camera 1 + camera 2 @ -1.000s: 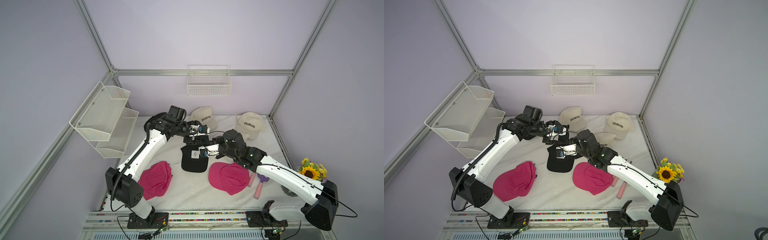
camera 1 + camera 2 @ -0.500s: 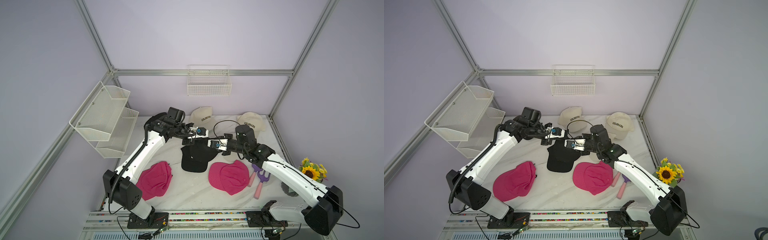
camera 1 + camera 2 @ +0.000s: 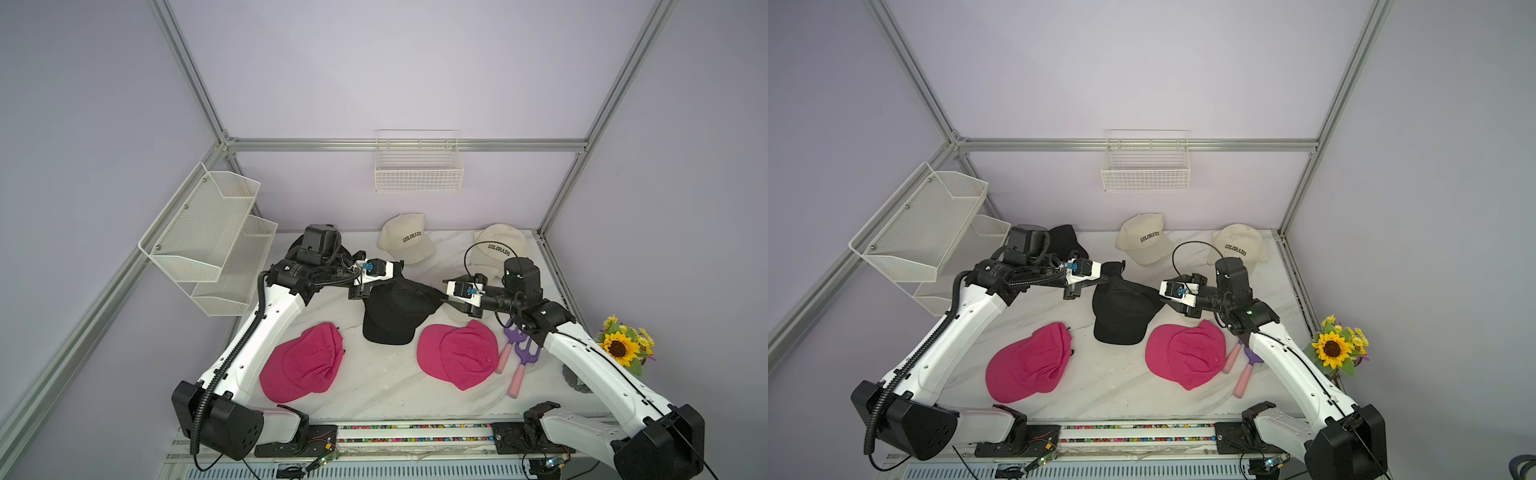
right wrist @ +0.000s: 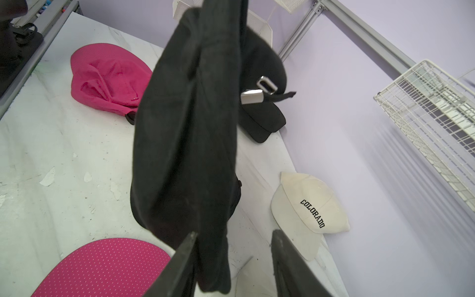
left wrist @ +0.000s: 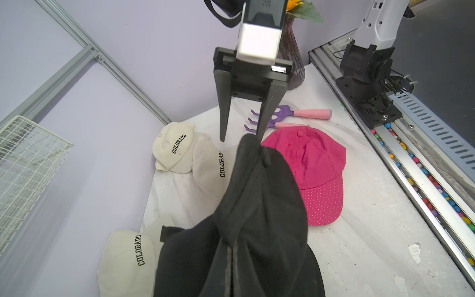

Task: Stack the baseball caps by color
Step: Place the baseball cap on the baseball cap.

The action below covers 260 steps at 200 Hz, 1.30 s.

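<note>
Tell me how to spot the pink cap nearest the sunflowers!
Find the sunflowers at the white table's right edge. Next to them lie two purple forks with pink handles, and the pink cap sits right beside those. The other pink cap lies by the left arm, with no forks near it.

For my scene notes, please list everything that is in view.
black caps: at least 2, black, one hanging at centre, one back left
cream caps: 3, cream, two at the back, one half hidden beside them
pink caps: 2, hot pink, front
garden forks: 2, purple with pink handles, right side
sunflowers: 1 bunch, yellow, right edge
wire basket: 1, white, back wall
mesh shelf: 1, white, left wall
table: 1, white marble
left claw: 1, dark, shut on the hanging black cap
right claw: 1, dark, open
</note>
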Tool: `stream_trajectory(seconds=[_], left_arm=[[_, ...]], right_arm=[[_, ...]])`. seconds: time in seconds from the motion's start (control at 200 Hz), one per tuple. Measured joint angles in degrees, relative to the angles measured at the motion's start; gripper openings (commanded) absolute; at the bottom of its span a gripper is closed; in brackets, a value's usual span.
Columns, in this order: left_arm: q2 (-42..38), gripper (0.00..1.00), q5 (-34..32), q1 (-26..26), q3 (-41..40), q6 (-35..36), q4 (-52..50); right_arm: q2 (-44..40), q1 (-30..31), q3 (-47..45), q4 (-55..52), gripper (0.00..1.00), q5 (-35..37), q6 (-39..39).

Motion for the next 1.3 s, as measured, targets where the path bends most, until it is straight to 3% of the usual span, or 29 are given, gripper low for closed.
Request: stream_trajectory(seconds=[0.31, 0.421, 0.491, 0.581, 0.876, 1.056, 1.302], left_arm=[[-0.5, 0.0, 2.1, 0.3, 0.0, -0.5, 1.2], [-0.5, 0.0, 2.1, 0.3, 0.0, -1.4, 2.0], [-0.5, 0.0, 2.1, 0.3, -0.3, -1.9, 2.8], [-0.5, 0.0, 1.9, 0.3, -1.5, -2.9, 4.2], [-2.4, 0.0, -2.8, 0.8, -10.3, -8.4, 9.4], [-5.0, 0.0, -6.4, 2.4, -17.6, -13.2, 11.8], [-2.8, 0.0, -7.8, 4.0, -17.5, -15.5, 11.7]], right_arm=[[1.8, 0.0, -0.7, 0.4, 0.45, -2.3, -0.3], [2.6, 0.0, -0.7, 0.6, 0.39, -4.4, -0.5], [3.1, 0.0, -0.7, 0.9, 0.28, -5.6, -0.5], [3.8, 0.0, -0.7, 1.2, 0.0, -7.1, -0.5], [7.2, -0.2, 0.6, -0.1, 0.0, -9.6, -0.3], [17.2, -0.2, 6.0, -5.8, 0.0, -11.1, -4.0], [30.0, -0.2, 17.6, -14.8, 0.0, -12.6, -11.3]])
